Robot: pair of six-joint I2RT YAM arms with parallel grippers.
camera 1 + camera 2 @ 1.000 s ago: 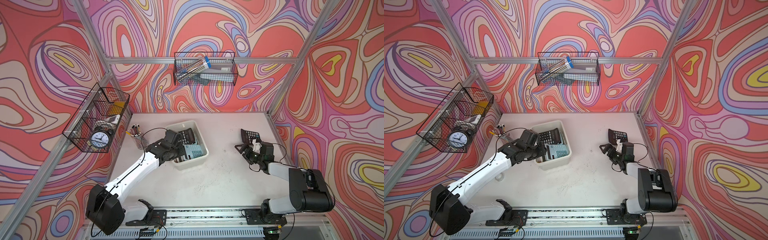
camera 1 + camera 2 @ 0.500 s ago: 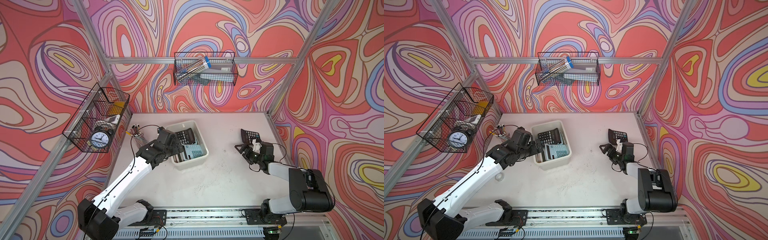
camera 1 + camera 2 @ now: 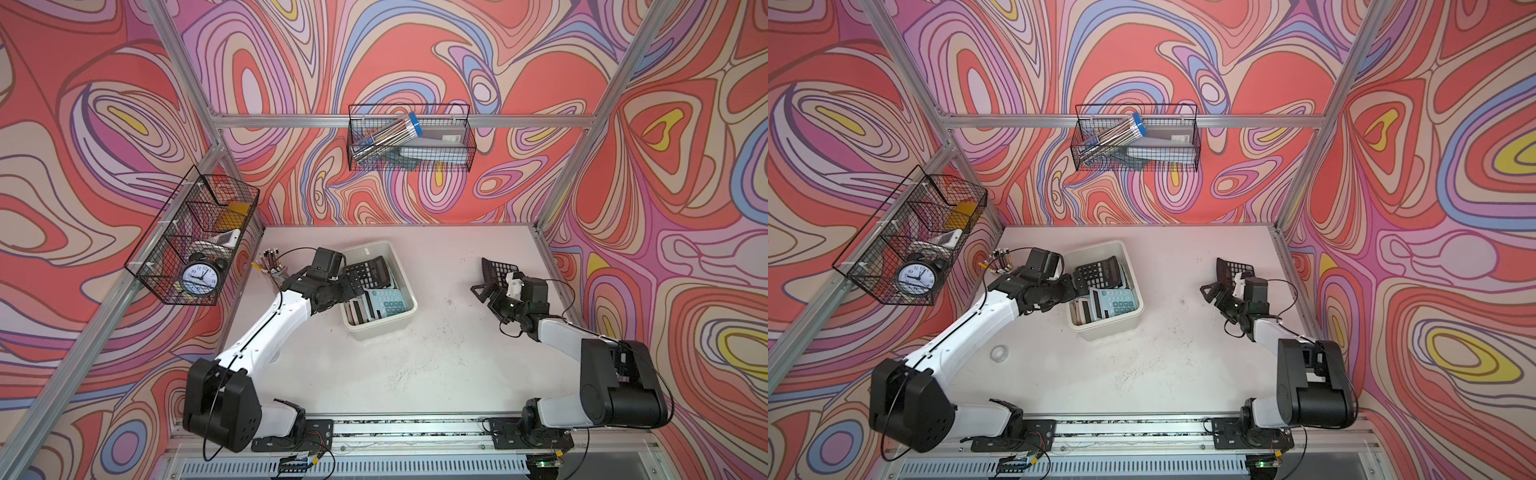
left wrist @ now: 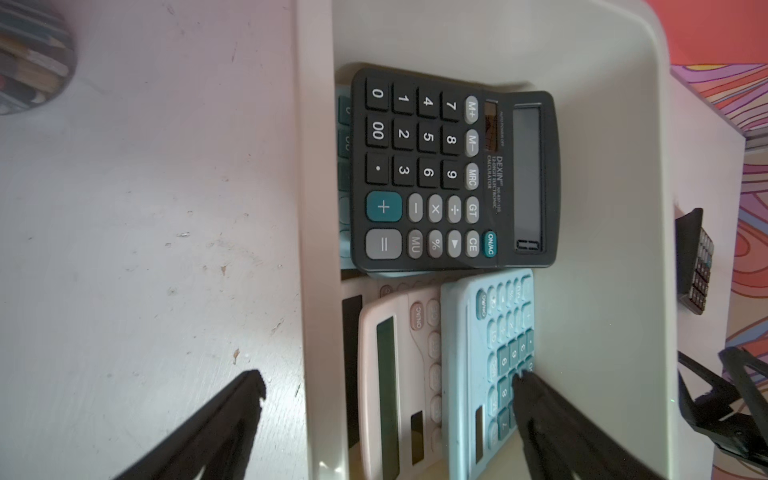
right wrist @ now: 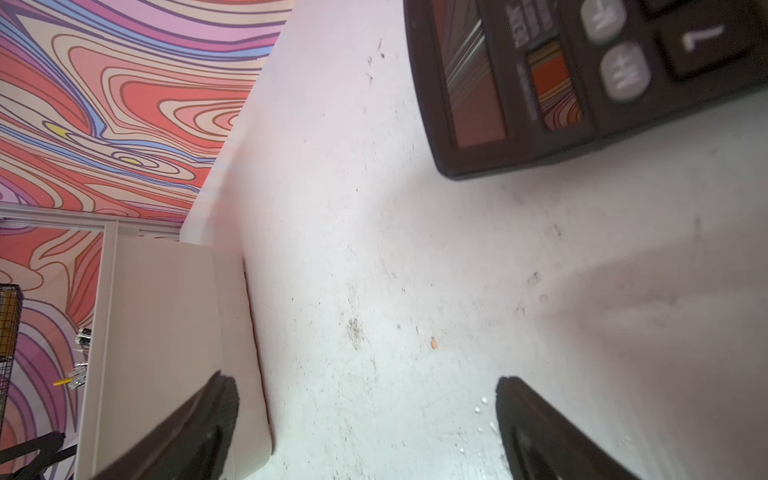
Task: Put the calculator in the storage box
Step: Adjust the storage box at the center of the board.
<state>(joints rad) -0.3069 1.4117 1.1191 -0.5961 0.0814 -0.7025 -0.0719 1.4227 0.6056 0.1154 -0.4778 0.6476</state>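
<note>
I see the pale, scuffed desk [image 3: 436,374] across the middle. The left arm [image 3: 266,328] reaches from the near left to the storage box [image 3: 380,330], which sits left of centre. The right arm [image 3: 561,332] lies along the right side.

A black calculator [image 4: 453,166] lies keys-up in the far half of the box, on top of others. In both top views the left arm's wrist covers its left end. Nearer in the box are a blue calculator [image 4: 490,353] and a pale pink calculator [image 4: 399,374], which is partly buried.

The left jaws stand wide and hold nothing. One finger [image 4: 232,415] is over bare desk outside the box's left wall and the other is over the blue keys. I cannot tell whether that tip touches them.

The right jaws also stand wide, with only bare desk between them. A second black calculator [image 3: 496,270] is propped up, tilted, just beyond them. In the right wrist view it is blurred and cut off at the frame edge.

A pencil cup [image 3: 272,266] stands left of the box.
</note>
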